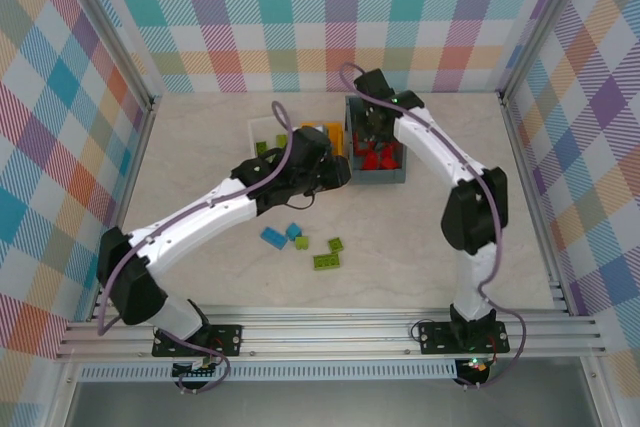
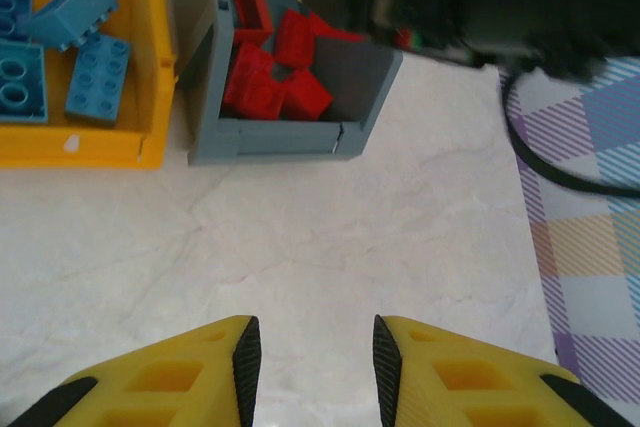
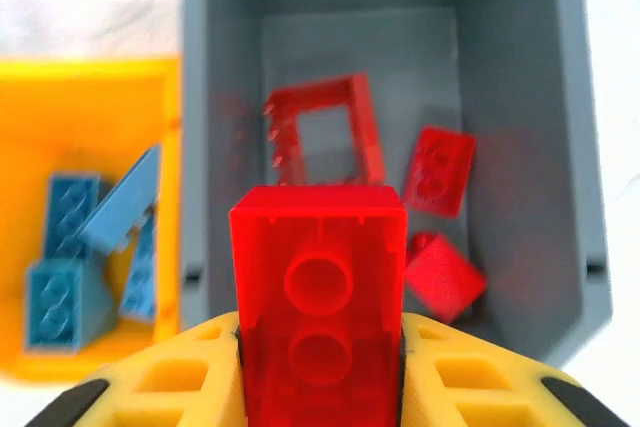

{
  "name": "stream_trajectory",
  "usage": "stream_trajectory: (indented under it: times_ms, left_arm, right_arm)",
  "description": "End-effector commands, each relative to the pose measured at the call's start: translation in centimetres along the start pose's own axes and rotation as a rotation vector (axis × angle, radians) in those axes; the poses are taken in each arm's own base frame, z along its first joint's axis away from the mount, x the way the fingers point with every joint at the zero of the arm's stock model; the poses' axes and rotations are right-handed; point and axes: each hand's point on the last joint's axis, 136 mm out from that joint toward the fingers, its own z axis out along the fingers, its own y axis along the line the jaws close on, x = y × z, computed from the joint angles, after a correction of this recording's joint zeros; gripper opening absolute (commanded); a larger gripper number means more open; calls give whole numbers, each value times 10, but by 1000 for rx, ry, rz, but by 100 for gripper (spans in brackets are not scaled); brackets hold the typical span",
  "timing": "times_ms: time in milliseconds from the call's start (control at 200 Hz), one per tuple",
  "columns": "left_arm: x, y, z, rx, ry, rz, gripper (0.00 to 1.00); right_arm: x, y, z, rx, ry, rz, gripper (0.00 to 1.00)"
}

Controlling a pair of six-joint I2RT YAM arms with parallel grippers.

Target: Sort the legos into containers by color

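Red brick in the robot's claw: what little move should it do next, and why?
Probably open the right gripper and let the red brick drop. It hangs right over the grey bin, where other red bricks already lie.

Bare surface point(image 2: 350, 247) lies open before the left fingers point(image 2: 160, 382) up to the grey bin point(image 2: 270, 142) and orange bin point(image 2: 100, 152). A red brick point(image 3: 318, 297) in the right fingers point(image 3: 480, 387) hangs over the grey bin's mouth.
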Motion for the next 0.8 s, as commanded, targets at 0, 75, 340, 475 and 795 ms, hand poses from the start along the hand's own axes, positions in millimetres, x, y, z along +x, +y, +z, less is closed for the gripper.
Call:
stream_trajectory:
  times_ms: [0,75,340,475,795]
  left_arm:
    - [-30,-27,0,59,-103,34,37]
    - [-32,-31,7,62,-103,37,37]
    - [-25,-30,25,60,-80,37,37]
    - [-20,-25,29,48,-67,36,37]
    - [-1,-8,24,18,-41,28,37]
  right_arm:
    - [-13,-25,16,142,21,-36,34]
    - [-25,-33,33,186,19,-43,34]
    - [-42,-34,86,223,13,-102,37]
    - [-43,-33,101,237,14,-113,47]
    - [-65,-20,63,182,-62,-110,58]
